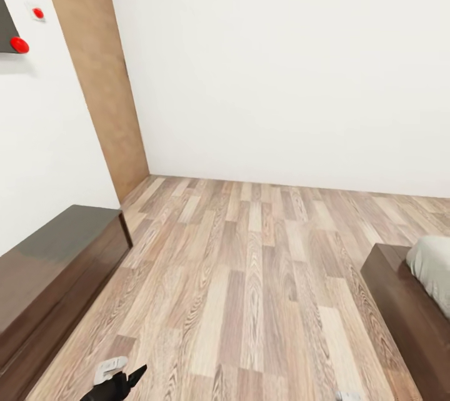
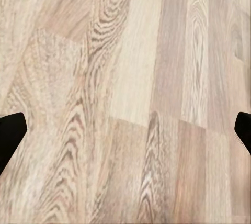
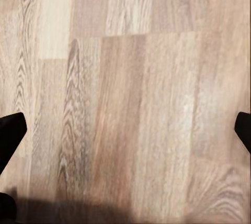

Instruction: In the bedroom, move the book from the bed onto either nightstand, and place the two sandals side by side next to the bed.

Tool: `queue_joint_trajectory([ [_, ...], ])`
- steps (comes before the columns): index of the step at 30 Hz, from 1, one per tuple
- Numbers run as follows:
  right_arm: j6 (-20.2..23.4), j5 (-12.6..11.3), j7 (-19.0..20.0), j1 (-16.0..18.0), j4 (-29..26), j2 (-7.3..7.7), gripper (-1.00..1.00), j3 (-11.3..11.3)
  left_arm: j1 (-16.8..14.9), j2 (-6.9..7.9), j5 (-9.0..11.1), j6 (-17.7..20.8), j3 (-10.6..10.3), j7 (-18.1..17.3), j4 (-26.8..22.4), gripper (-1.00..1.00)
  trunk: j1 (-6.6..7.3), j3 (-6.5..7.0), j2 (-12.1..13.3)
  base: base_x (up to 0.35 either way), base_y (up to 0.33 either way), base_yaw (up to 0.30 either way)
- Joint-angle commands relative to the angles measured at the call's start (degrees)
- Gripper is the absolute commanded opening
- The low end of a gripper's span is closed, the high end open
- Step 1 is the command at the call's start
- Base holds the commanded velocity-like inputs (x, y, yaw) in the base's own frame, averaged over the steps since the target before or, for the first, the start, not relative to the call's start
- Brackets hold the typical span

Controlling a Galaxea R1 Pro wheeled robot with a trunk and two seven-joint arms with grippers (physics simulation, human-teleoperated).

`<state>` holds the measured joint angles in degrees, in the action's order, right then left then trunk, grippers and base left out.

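**Bed corner at the right edge, both claws empty over bare floor**

Bed (image 1: 400,301) shows as a dark brown frame corner with a pale grey mattress (image 1: 432,269) on it, at the head view's lower right. Left gripper (image 1: 122,381) sits at the bottom edge, well apart from the bed across the wood-plank floor (image 1: 250,276). Both wrist views show black fingertips (image 2: 10,135) (image 3: 10,132) spread wide, released, with planks between them. A long dark low bench (image 1: 50,269) stands along the left wall. White walls (image 1: 281,63) meet beside a brown panel (image 1: 103,69).
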<state>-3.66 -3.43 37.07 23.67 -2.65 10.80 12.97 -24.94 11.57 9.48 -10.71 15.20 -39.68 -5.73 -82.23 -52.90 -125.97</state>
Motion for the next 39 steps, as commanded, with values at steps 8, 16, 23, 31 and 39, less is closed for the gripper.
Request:
queue_joint_trajectory([
  [8, -0.1, -0.4, 0.2, 0.0, 0.1, 0.01, 1.0, -0.1, 0.0, 0.03, 0.5, -0.1, -0.2, -0.2, 0.1, 1.0, 0.0, -0.05, 0.0, 0.027, 0.0, -0.277],
  [16, -0.1, -0.3, 0.3, 0.1, 0.2, 0.01, 1.0, -0.1, 0.0, 0.03, 0.5, -0.1, -0.2, -0.2, 0.1, 1.0, 0.0, -0.05, 0.0, 0.001, 0.0, -0.175],
  [23, -0.1, -0.3, 0.4, 0.0, 0.3, 0.01, 1.0, -0.1, 0.0, 0.03, 0.5, -0.1, -0.2, -0.2, 0.1, 1.0, 0.0, -0.05, 0.0, 0.0, 0.0, -0.008],
  [31, -0.1, -0.4, 0.2, 0.1, 0.3, 0.0, 1.0, -0.1, 0.0, 0.03, 0.5, -0.1, -0.2, -0.2, 0.1, 1.0, 0.0, -0.05, 0.0, 0.0, 0.0, 0.0],
  [39, -0.1, -0.4, 0.2, 0.1, 0.3, -0.01, 1.0, -0.1, 0.0, 0.03, 0.5, -0.1, -0.2, -0.2, 0.1, 1.0, 0.0, -0.05, 0.0, 0.0, 0.0, -0.066],
])
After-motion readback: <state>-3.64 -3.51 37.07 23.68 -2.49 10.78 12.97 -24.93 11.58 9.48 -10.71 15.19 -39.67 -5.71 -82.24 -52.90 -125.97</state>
